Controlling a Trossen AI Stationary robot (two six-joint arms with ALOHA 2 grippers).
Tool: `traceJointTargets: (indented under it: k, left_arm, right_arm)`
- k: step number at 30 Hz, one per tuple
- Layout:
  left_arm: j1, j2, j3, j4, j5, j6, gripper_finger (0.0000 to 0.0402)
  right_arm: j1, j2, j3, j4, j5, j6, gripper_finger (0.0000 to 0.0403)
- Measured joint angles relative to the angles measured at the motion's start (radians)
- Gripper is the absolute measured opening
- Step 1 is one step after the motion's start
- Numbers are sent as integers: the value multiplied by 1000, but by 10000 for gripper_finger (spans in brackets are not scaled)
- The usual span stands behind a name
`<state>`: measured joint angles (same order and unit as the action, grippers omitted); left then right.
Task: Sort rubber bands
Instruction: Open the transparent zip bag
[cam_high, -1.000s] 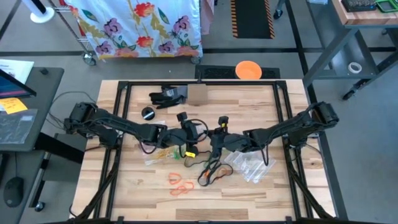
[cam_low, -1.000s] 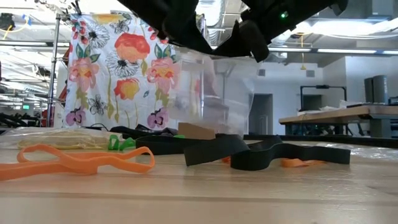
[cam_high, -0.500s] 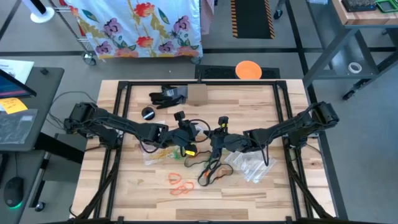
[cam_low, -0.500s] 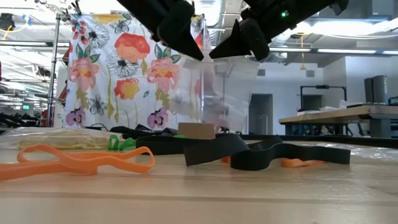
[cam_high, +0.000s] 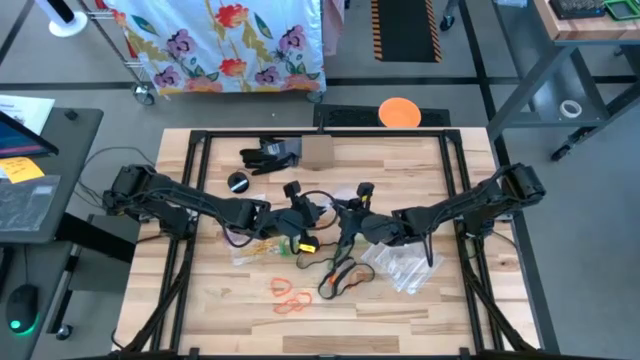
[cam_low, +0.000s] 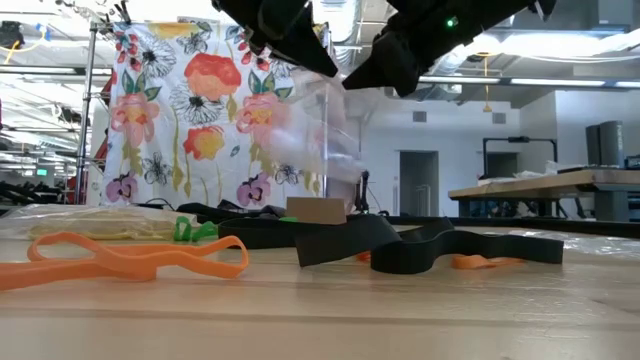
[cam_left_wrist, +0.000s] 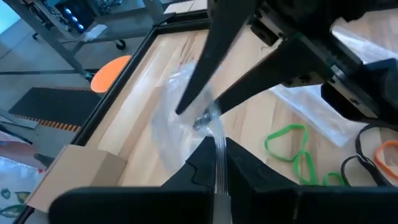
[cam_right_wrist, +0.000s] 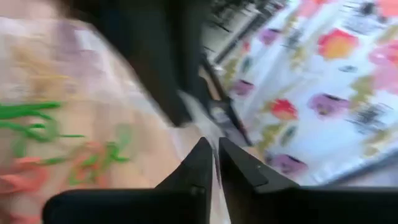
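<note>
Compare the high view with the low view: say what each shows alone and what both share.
Only the high view shows both dark arms whole and the round orange disc beyond the table's far edge.

Only the low view shows the clear plastic bag hanging above the wooden table, pinched at its top by the left gripper.

Both show the orange rubber bands, green rubber bands, black rubber bands and flowered cloth.

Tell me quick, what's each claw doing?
Left gripper: closed on the clear plastic bag.
Right gripper: letting go of the same bag, lifted over the table.
</note>
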<state>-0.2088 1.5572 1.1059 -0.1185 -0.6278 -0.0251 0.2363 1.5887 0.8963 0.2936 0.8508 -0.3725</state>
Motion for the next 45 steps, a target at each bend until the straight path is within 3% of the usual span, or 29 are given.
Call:
traceJointTargets:
  k: [8, 15, 26, 37, 45]
  left_arm:
    - [0, 0, 0, -5, -8, -25, 6]
    - [-2, 0, 0, -7, -32, -44, 5]
    - [-7, 0, 0, -27, -51, -70, 6]
    - [-8, 0, 0, -28, -69, -70, 7]
    - [-8, 0, 0, -26, -70, -70, 8]
  right_arm:
    - [-17, 0, 0, 0, 8, -3, 122]
    - [-23, 0, 0, -29, 125, 5, 163]
    - [-23, 1, 0, -85, 247, 10, 153]
    - [-23, 1, 0, -125, 300, 36, 134]
    - [-22, 1, 0, -132, 324, 59, 73]
